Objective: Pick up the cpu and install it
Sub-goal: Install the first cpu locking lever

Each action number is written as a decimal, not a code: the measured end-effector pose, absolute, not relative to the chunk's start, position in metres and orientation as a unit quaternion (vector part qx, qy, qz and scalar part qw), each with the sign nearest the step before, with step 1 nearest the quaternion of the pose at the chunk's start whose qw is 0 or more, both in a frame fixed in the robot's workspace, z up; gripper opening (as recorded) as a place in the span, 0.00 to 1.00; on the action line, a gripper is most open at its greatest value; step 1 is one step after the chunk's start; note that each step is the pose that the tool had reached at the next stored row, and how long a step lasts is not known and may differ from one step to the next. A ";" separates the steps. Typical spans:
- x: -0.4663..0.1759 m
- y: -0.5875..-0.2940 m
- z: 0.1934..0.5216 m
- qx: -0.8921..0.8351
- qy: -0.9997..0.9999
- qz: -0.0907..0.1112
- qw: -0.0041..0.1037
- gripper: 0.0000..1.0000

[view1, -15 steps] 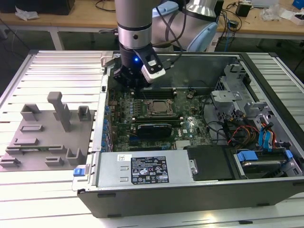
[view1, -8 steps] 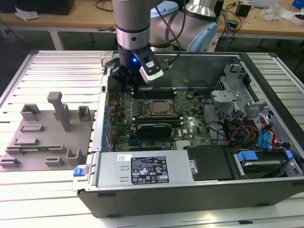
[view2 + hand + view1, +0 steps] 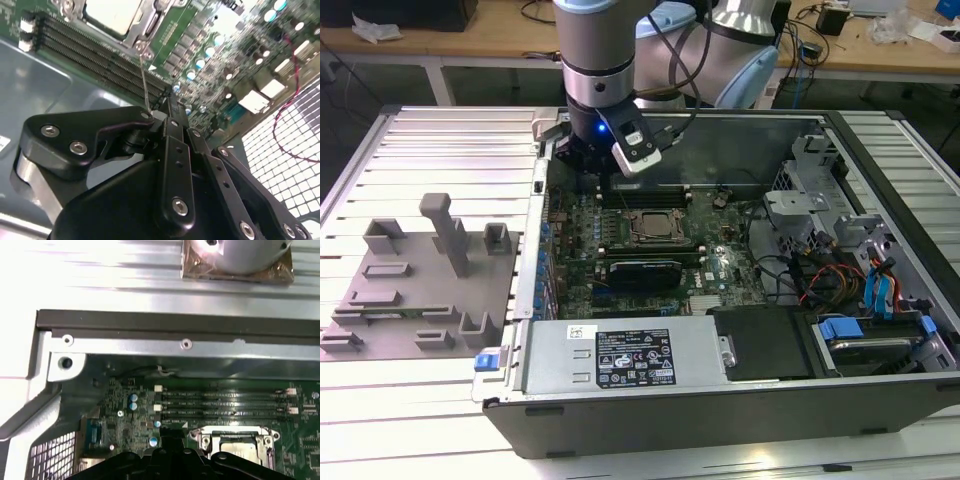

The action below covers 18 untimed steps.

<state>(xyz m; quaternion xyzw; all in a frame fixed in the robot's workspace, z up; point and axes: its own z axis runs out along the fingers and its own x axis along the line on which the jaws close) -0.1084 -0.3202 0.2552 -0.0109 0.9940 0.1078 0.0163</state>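
Ribbed silver metal tabletop point(image 3: 440, 150) is carrying an open dark grey computer case point(image 3: 720, 415), and you are looking down into it in the exterior view. A green motherboard point(image 3: 720, 250) is lying flat inside, toward the case's side at the exterior view's left.

Your arm's black gripper point(image 3: 588, 162) is hanging low over the motherboard's far edge, close to the case's far wall. From these views you can tell that it is together. In the second wrist view, the gripper point(image 3: 169, 102) is sitting just beside long black memory slots point(image 3: 90, 55), and a thin metal rod point(image 3: 144, 75) is running from the socket's corner toward it. Whether it is touching the rod is unclear.

The small flat silvery-grey square cpu point(image 3: 655, 228) is resting near the motherboard's middle, inside the dark square metal-framed socket point(image 3: 638, 237). Both wrist views are showing the cpu point(image 3: 112, 12) point(image 3: 235, 446) lying there, apart from the gripper point(image 3: 170, 466).

Judging by this, the picking and placing are looking done. Whether the socket frame is latched is not clear.
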 end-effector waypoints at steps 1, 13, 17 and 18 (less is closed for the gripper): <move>-0.108 -0.320 0.255 -0.011 0.994 0.111 0.016 0.11; -0.089 -0.320 0.255 -0.011 0.994 0.111 0.014 0.11; -0.078 -0.321 0.255 -0.010 0.994 0.111 0.011 0.11; -0.074 -0.321 0.255 -0.010 0.994 0.111 0.011 0.11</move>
